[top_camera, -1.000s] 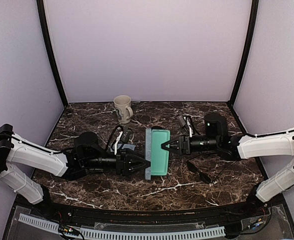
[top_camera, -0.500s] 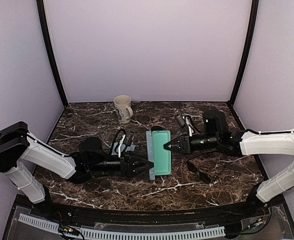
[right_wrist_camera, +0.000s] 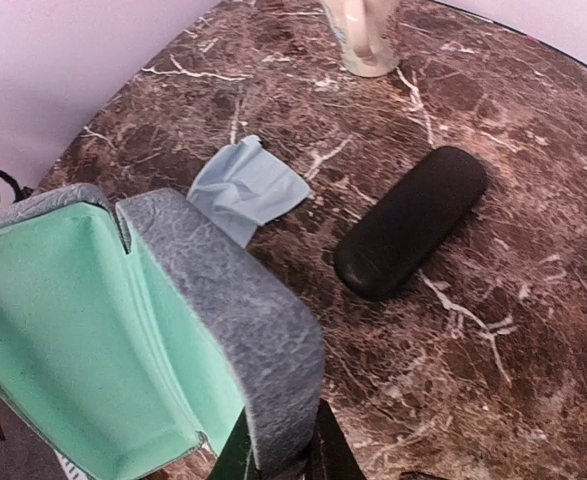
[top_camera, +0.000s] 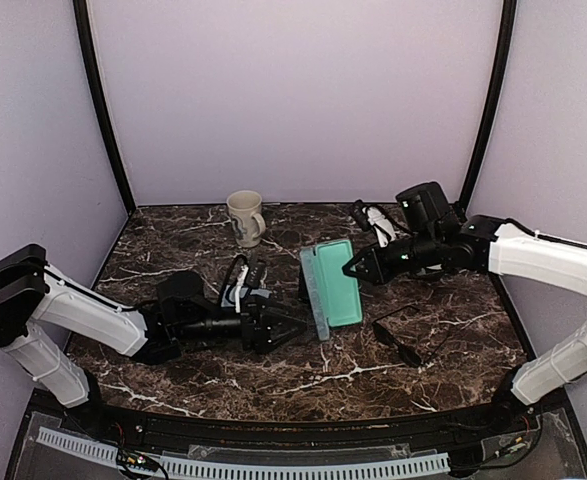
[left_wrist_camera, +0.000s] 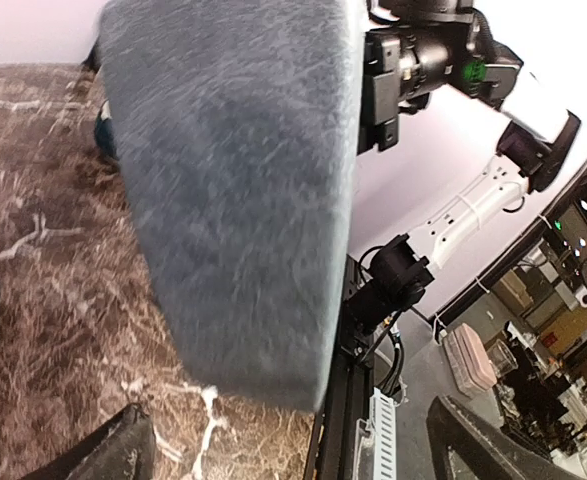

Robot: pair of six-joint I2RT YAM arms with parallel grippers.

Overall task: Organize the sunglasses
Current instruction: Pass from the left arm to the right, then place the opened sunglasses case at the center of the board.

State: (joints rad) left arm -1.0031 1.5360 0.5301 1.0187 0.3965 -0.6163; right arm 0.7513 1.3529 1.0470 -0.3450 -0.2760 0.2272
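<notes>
Right claw (top_camera: pixel 351 268) grips case (top_camera: pixel 335 291), dark marble table (top_camera: pixel 433 372) beneath.

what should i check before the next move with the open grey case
1. right end effector pinching the wall of the grey-blue case: ok
2. case open, green lining exposed: ok
3. left end effector open at the case's left edge: ok; touching it: cannot tell
4. case lying flat: not ok, it is tilted
5. thin-framed sunglasses lying apart with nothing on them: ok
6. black-framed sunglasses folded: cannot tell
</notes>
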